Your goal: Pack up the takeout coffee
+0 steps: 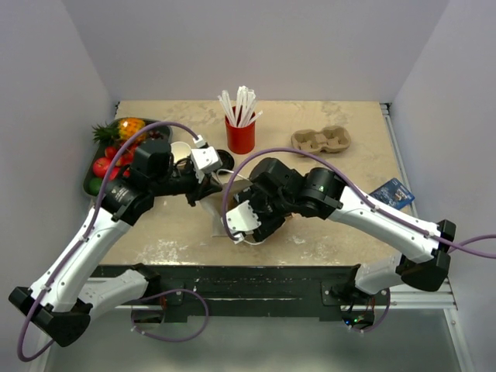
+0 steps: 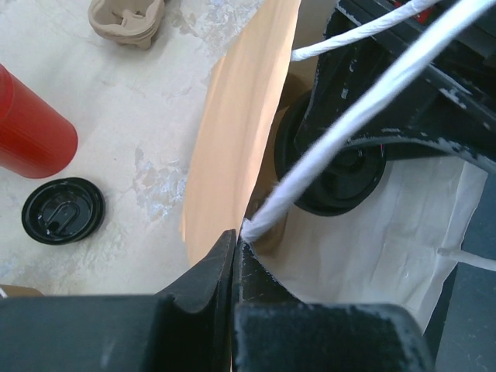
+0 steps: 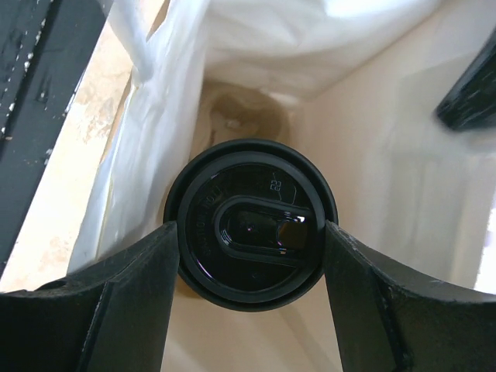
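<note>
The takeout coffee [image 3: 252, 225], a tan cup with a round black lid, hangs inside an open paper bag [image 3: 372, 139] that is white inside. My right gripper [image 3: 252, 236] holds it, with one finger touching each side of the lid. In the left wrist view the lid [image 2: 333, 174] shows below the right arm, inside the bag. My left gripper [image 2: 235, 236] is shut on the rim of the bag's tan wall [image 2: 240, 116], by the foot of a white cord handle [image 2: 372, 101]. In the top view both grippers, left [image 1: 200, 192] and right [image 1: 260, 221], meet at the bag mid-table.
A loose flat black lid [image 2: 63, 211] lies by the red straw cup [image 1: 241, 136]. A pulp cup carrier [image 1: 321, 140] sits at the back right. A fruit tray [image 1: 108, 155] and a lidless tan cup [image 1: 180, 151] are at the left, a blue packet [image 1: 391, 192] at the right.
</note>
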